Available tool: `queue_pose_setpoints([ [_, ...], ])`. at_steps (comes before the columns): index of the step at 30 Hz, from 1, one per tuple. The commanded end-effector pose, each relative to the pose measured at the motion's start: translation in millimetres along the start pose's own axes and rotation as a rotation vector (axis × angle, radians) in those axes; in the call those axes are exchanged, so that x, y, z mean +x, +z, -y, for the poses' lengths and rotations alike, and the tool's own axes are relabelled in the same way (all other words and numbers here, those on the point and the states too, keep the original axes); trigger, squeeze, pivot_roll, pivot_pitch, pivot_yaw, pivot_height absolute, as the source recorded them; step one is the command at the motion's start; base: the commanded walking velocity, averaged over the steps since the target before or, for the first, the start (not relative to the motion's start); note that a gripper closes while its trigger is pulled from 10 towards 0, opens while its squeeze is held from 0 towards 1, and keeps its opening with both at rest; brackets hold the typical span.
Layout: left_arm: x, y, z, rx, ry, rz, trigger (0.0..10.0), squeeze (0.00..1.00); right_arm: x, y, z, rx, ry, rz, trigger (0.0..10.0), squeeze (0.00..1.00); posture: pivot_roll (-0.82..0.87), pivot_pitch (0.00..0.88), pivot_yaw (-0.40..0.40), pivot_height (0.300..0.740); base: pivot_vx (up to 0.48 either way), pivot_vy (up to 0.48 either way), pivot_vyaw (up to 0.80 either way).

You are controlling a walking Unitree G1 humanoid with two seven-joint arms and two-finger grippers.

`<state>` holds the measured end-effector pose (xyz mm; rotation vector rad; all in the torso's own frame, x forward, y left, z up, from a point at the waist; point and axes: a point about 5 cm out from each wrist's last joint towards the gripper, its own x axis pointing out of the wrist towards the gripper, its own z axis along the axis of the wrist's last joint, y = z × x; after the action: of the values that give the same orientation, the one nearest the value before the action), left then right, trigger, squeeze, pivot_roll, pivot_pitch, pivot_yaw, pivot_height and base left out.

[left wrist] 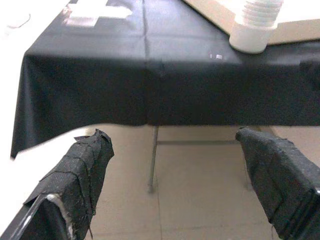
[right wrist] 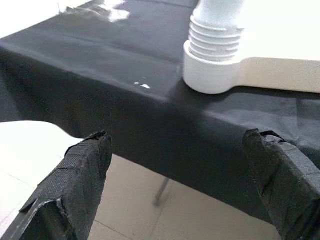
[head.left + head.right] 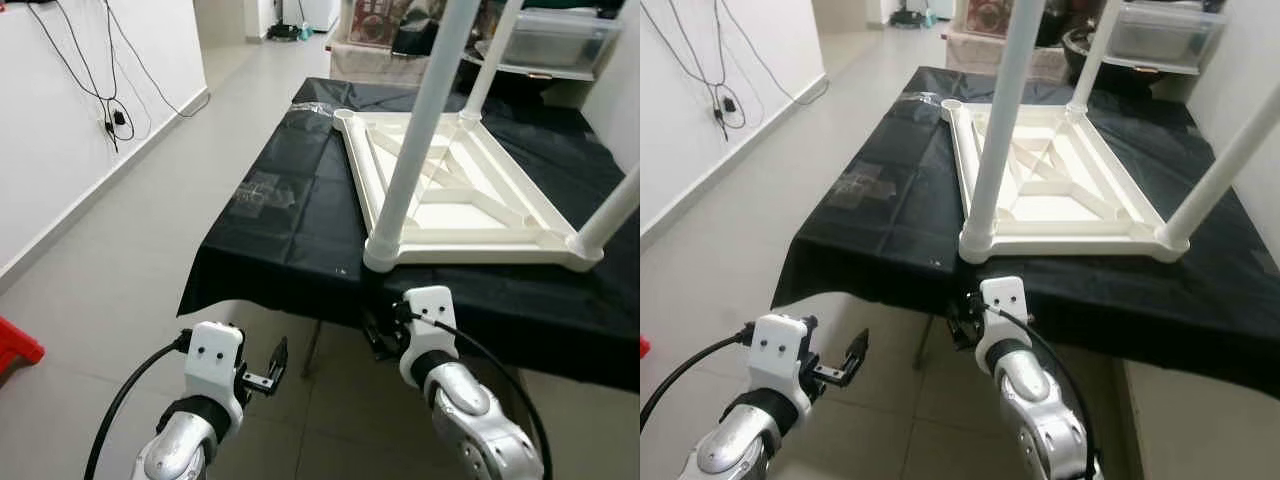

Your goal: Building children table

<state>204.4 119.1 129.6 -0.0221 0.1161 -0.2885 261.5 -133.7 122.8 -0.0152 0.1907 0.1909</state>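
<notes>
Upside down on the black-cloth-covered table (image 3: pixel 280 230) lies the white plastic children's table top (image 3: pixel 455 195), its ribbed underside facing up, reaching to the table's near edge. Three white tubular legs stand up from its corner sockets: the near-left leg (image 3: pixel 420 120) rises from the socket by the near edge, a second leg (image 3: pixel 615 215) slants up at the near-right corner, and a third (image 3: pixel 490 65) stands at a far corner; the far-left socket (image 3: pixel 344 116) holds no leg. Just below the near edge, under the near-left socket, the right end effector (image 2: pixel 185 180) hovers with its black fingers (image 2: pixel 75 180) spread wide and gripping nothing. The left end effector (image 1: pixel 175 180) hangs lower, off the table's near-left corner above the grey tiled floor (image 3: pixel 150 230), fingers likewise wide apart and empty. Black cables (image 3: pixel 100 80) trail down the white wall on the left.
</notes>
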Motion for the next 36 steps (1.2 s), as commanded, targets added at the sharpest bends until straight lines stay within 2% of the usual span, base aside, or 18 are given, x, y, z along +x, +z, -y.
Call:
queue_pose_setpoints([
  [1, -0.5, -3, 2.0, -0.001, 0.006, -0.01, 10.0, 0.0, -2.1, 1, 0.8, 0.009, 0.004, 0.016, 10.0, 0.0, 0.09, 0.033, -0.045, 0.74, 0.0, 0.0, 0.0],
  [4, 2.2, -11, 3.2, -0.005, 0.021, -0.028, 10.0, 0.0, -2.7, -2, -1.3, 0.002, 0.011, 0.024, 10.0, 0.0, 0.08, 0.0, -0.041, 0.74, 0.0, 0.0, -0.27],
  [9, 8.2, -22, 3.1, 0.004, 0.042, -0.06, 10.0, 0.0, -5.1, -12, -9.1, -0.021, 0.065, 0.029, 10.0, 0.0, 0.07, 0.0, -0.044, 0.74, 0.0, 0.0, -0.8],
  [16, 9.6, -30, 2.8, -0.01, 0.061, -0.071, 10.0, 0.0, -7.6, -27, -18.1, -0.087, 0.113, 0.009, 10.0, 0.0, 0.06, 0.0, -0.053, 0.74, 0.0, 0.0, 0.0],
  [26, 18.0, -32, 1.7, -0.008, 0.082, -0.06, 10.0, 0.0, 3.0, -30, -13.4, -0.056, 0.119, 0.002, 10.0, 0.0, 0.06, 0.0, -0.06, 0.74, 0.0, 0.0, 0.0],
  [36, 21.0, -33, 3.5, 0.002, 0.073, -0.055, 10.0, 0.0, 4.7, -30, -11.6, -0.05, 0.11, 0.025, 10.0, 0.0, 0.05, 0.0, -0.055, 0.74, 0.0, 0.0, 0.0],
])
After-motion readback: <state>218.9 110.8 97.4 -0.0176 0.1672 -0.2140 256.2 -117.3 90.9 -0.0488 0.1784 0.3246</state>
